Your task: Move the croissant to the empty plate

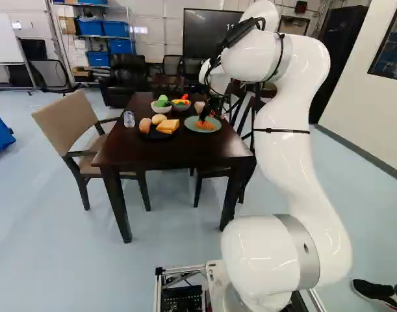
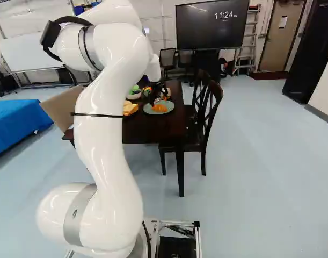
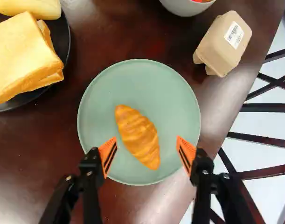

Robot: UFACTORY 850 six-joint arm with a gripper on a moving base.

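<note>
Croissant [image 3: 138,136]: lying on the sage-green plate [image 3: 98,100], lower down between the gripper's [image 1: 206,117] two fingers as the wrist view shows them. Fingers spread wide, orange pads [image 3: 107,155] facing each other, a gap visible on either side of the pastry; nothing pinched. The plate rests on the dark brown table [image 3: 35,140]. Just beside it stands a black plate [image 3: 66,42] bearing stacked bread slices [image 3: 23,58]. On the plate's other side, near the table edge, a small tan carton [image 3: 224,44] with a barcode label. Near the carton, a bowl [image 3: 184,8] holding something red. Alongside the table, a dark wooden chair [image 3: 268,107] with a crossed-slat back. Well beyond, a large black display screen [image 2: 212,29].
</note>
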